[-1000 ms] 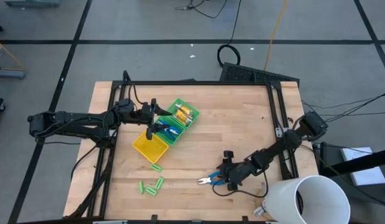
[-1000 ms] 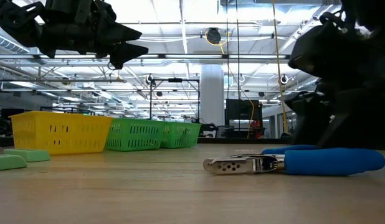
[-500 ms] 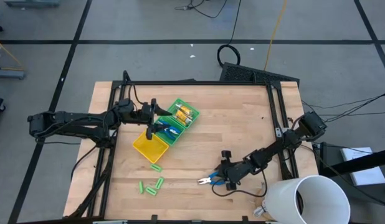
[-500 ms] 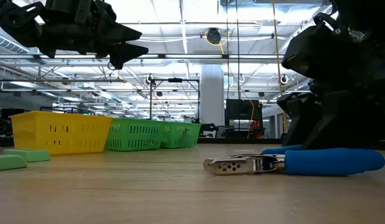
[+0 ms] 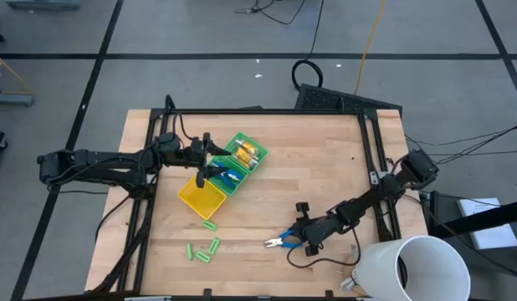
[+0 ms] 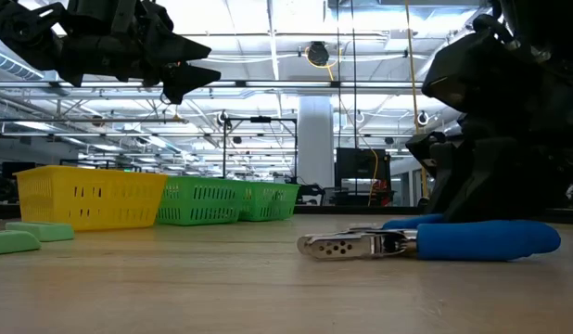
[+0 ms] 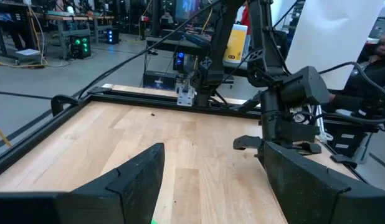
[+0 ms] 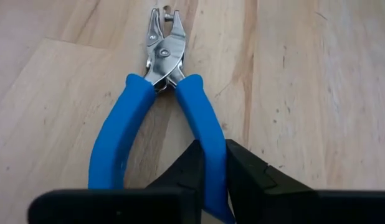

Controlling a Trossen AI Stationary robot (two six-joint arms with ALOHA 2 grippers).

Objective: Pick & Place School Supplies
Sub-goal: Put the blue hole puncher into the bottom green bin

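Right gripper (image 8: 208, 171) sits low on the bench (image 5: 317, 176) near its front edge, its two dark fingers (image 8: 186, 168) pinched onto one blue handle of the blue-handled tool (image 8: 161, 106), which lies flat on the wood with its metal nose pointing away from the wrist. In the high view this tool (image 5: 282, 242) lies on open wood between the big white cup (image 5: 413, 267) and the green-and-yellow tray (image 5: 221, 176). The fingers are nearly closed, only the handle between them, while the other handle lies free. The step in hand looks like the pick: the grasp seems made, the lift not yet done. Next would be a straight lift, then a carry across to the tray; held by one handle, the tool may swing or slip. Left gripper (image 5: 207, 159) hovers over the tray, fingers spread and empty. Several light-green sticks (image 5: 204, 249) lie loose on the bench near the tray.
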